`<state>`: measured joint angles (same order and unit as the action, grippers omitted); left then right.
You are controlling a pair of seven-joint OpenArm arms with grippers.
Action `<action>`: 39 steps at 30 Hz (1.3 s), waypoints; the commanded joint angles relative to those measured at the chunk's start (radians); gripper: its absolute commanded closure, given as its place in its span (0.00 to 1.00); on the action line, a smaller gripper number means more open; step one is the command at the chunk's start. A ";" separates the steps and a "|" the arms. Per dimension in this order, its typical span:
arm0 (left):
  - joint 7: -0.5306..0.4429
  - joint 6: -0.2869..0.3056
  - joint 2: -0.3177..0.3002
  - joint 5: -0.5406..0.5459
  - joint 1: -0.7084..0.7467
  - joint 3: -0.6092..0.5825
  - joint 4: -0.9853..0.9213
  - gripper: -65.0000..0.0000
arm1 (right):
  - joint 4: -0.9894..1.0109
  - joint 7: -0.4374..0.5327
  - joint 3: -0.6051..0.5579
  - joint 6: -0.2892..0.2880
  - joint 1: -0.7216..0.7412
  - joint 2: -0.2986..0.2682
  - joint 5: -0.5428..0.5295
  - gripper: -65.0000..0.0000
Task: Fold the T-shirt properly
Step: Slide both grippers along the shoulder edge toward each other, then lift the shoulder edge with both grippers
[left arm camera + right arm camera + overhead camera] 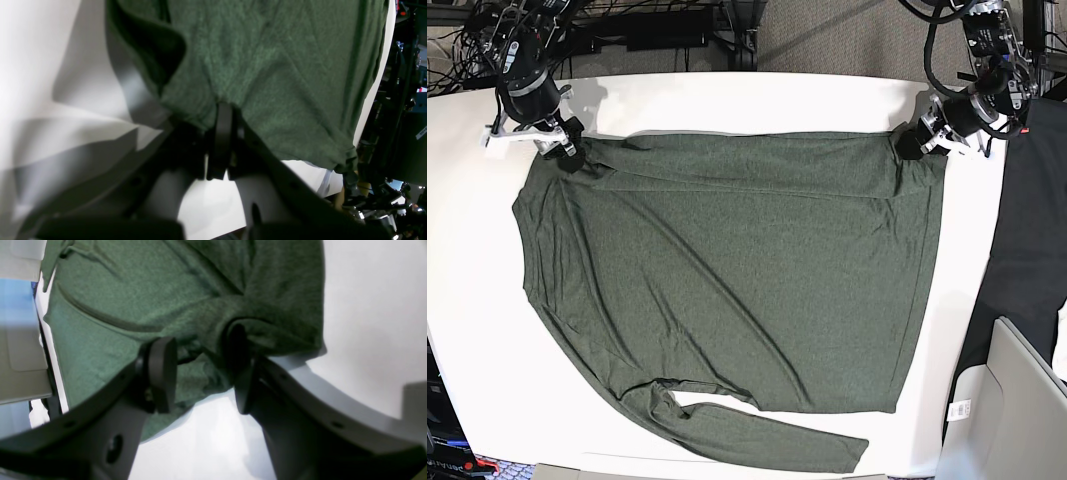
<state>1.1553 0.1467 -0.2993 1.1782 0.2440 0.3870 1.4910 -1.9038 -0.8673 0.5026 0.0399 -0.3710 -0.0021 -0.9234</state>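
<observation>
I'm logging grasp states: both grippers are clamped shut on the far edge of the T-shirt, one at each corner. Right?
Not quite. The left gripper is shut on the T-shirt, but the right wrist view shows the right gripper open, fabric loose between its jaws. Both are at the far corners.

The left end effector (223, 133) has its pads pressed together, pinching cloth. The right end effector (200, 370) has its pads spread apart, one buried in fabric.

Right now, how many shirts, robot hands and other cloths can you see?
Green T-shirt: 1
Robot grippers, left gripper and right gripper: 2
Black cloth: 1
Total: 4
</observation>
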 commanded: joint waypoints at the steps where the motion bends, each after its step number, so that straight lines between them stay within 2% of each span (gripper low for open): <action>1: 0.018 -0.006 -0.015 -0.007 0.001 0.005 0.012 1.00 | -0.021 0.007 0.006 -0.008 -0.009 -0.008 -0.015 0.57; 8: 0.018 -0.006 -0.015 -0.007 0.001 0.005 0.012 1.00 | -0.021 0.010 0.008 -0.007 -0.061 -0.003 -0.047 0.57; 14: 0.018 -0.006 -0.015 -0.007 0.001 0.005 0.012 1.00 | 0.003 0.015 0.092 -0.005 -0.053 0.000 -0.047 0.57; 20: 0.018 -0.006 -0.015 -0.007 0.001 0.005 0.012 1.00 | 0.066 0.015 0.129 -0.005 -0.006 0.000 -0.046 0.57; 36: 0.018 -0.006 -0.015 -0.008 0.002 0.005 0.012 1.00 | 0.231 0.015 0.120 -0.005 0.149 0.001 -0.044 0.57; 38: 0.018 -0.006 -0.015 -0.008 0.002 0.005 0.012 1.00 | 0.231 0.012 0.120 -0.005 0.151 0.007 -0.044 0.61; 39: 0.018 -0.006 -0.015 -0.008 0.002 0.005 0.012 1.00 | 0.231 0.010 0.120 -0.005 0.151 0.015 -0.044 0.67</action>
<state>1.1549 0.1463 -0.2993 1.1778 0.2443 0.3870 1.4910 -1.6703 -0.8368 0.6216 0.0257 -0.2184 0.0097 -0.9760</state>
